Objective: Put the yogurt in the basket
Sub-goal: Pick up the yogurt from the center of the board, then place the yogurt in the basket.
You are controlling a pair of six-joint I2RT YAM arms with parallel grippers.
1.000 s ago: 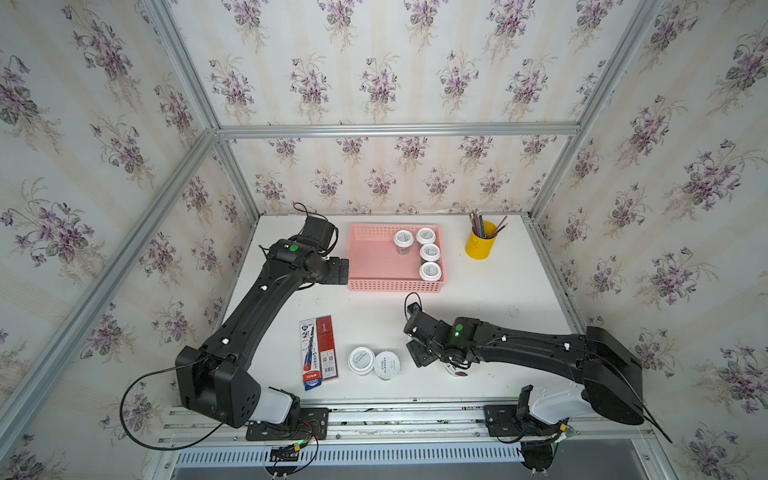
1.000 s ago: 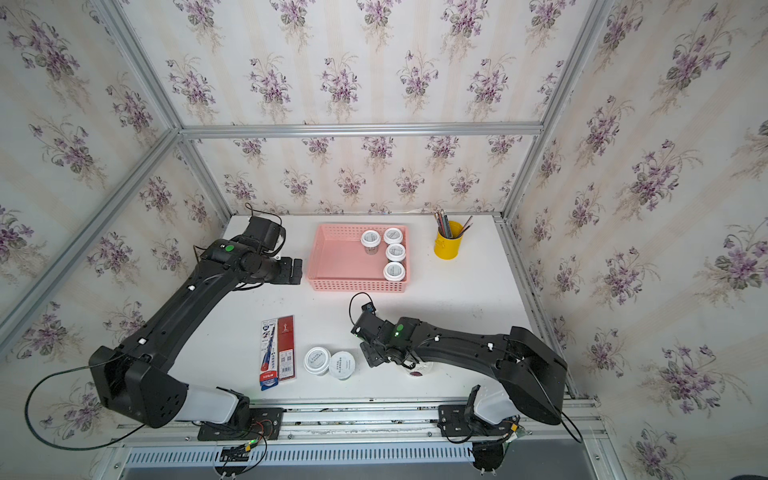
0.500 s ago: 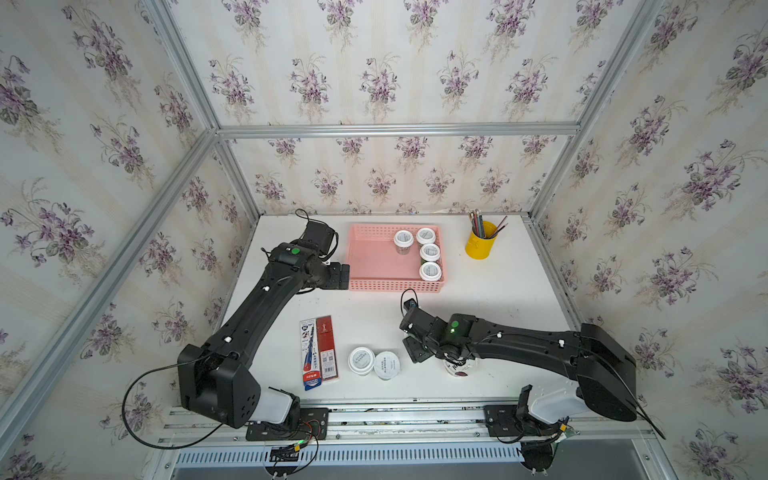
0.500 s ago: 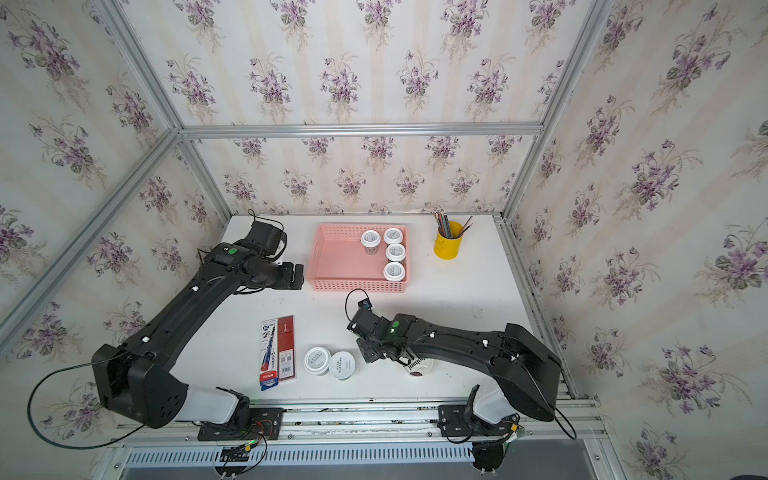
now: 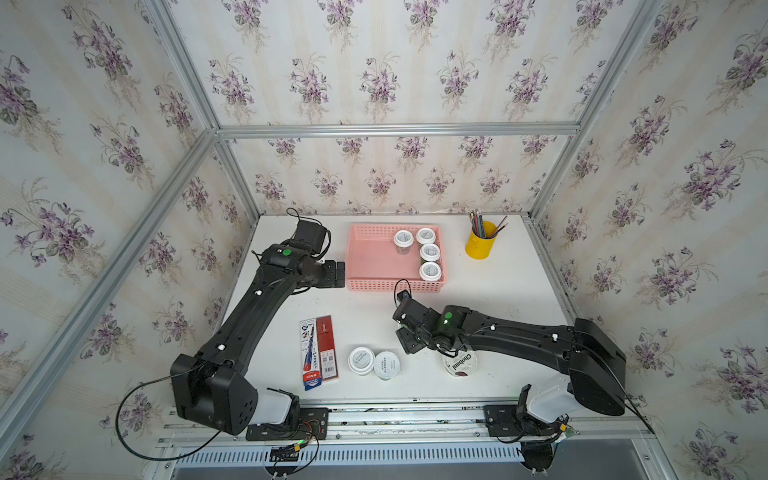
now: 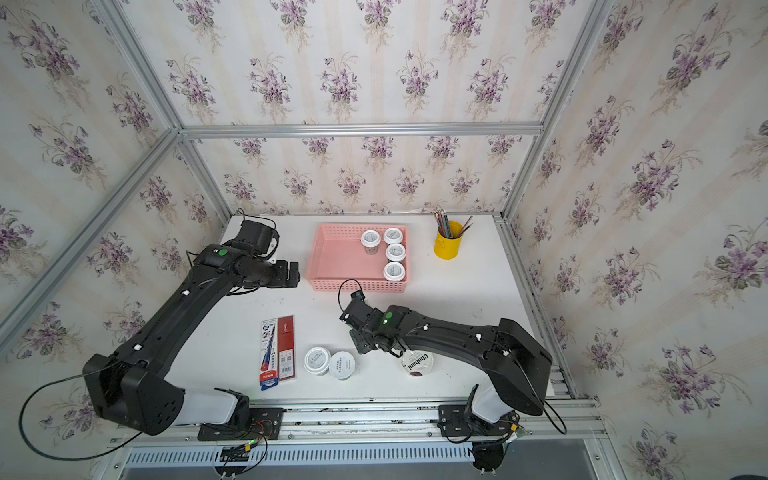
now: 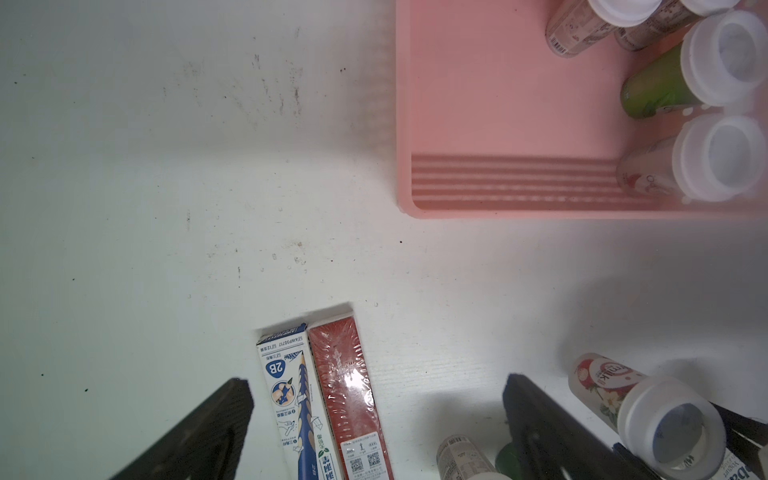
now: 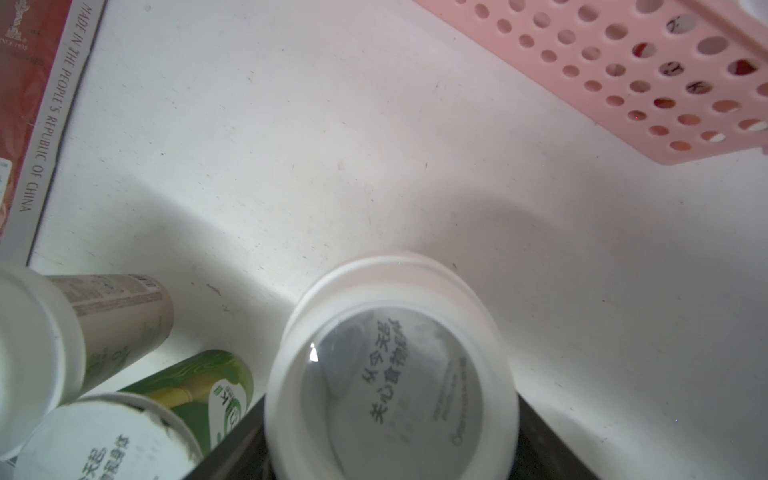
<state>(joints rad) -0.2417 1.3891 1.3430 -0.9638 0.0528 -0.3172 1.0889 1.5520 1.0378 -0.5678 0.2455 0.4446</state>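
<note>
Right arm edged; four cups basketed.

Counted are seven small yogurt cups, one Chobani cup, one basket, one pencil cup, two boxes.

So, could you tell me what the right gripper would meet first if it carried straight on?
The right gripper points steeply down, shut on a yogurt cup, so probably the bare white table under that cup; the gap is unclear.
</note>
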